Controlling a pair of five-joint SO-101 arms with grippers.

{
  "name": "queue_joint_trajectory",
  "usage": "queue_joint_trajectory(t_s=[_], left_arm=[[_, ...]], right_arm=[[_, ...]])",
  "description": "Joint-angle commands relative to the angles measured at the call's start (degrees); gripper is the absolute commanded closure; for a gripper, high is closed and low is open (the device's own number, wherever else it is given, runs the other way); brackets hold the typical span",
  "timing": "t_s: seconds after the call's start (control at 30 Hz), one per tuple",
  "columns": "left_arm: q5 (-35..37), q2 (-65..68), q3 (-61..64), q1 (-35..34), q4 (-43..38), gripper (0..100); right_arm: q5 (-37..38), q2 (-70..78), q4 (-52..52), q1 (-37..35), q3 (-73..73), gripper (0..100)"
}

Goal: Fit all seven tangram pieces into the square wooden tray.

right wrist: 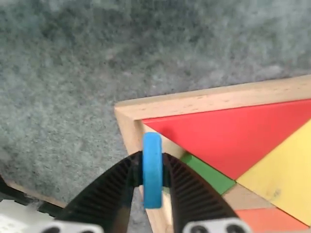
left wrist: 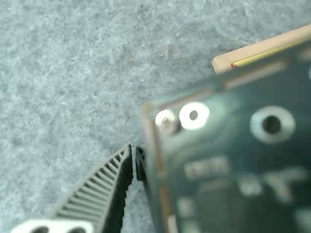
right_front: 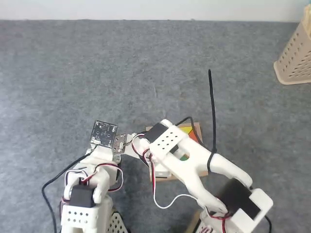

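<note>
The square wooden tray lies on grey carpet, and its rim pokes out from under the right arm. Inside lie a red triangle, a yellow triangle, a green piece and an orange piece. My right gripper is shut on a blue piece, held on edge over the tray's near corner. My left gripper is shut with nothing in it, just outside the tray's corner. A blurred circuit board hides one of its fingers.
A beige perforated basket stands at the far right edge. A black cable rises beside the tray. The left arm sits close to the right arm's wrist. Open carpet stretches beyond both arms.
</note>
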Motion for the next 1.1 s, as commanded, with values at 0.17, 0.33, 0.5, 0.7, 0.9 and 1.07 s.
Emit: queue_joint_trajectory(t_s=[0.17, 0.33, 0.5, 0.7, 0.9, 1.07], left_arm=[[0.3, -1.2, -1.1, -0.4, 0.4, 99], [0.3, -1.2, -1.1, -0.4, 0.4, 99], [0.3, -1.2, -1.1, -0.4, 0.4, 99], [0.3, -1.2, -1.1, -0.4, 0.4, 99], [0.3, -1.2, -1.1, -0.4, 0.4, 99], [0.3, -1.2, -1.1, -0.4, 0.4, 99]], right_arm=[[1.8, -0.4, 1.7, -2.0, -0.3, 87.9], [2.0, -0.9, 1.8, 0.7, -0.6, 88.0], [1.6, -0.8, 1.2, 6.4, -2.5, 88.3], [-4.1, -0.9, 1.4, 10.6, -6.6, 88.3], [-11.1, -3.6, 8.0, 17.4, -9.1, 88.3], [-14.9, -11.4, 7.1, 26.0, -1.6, 88.3]])
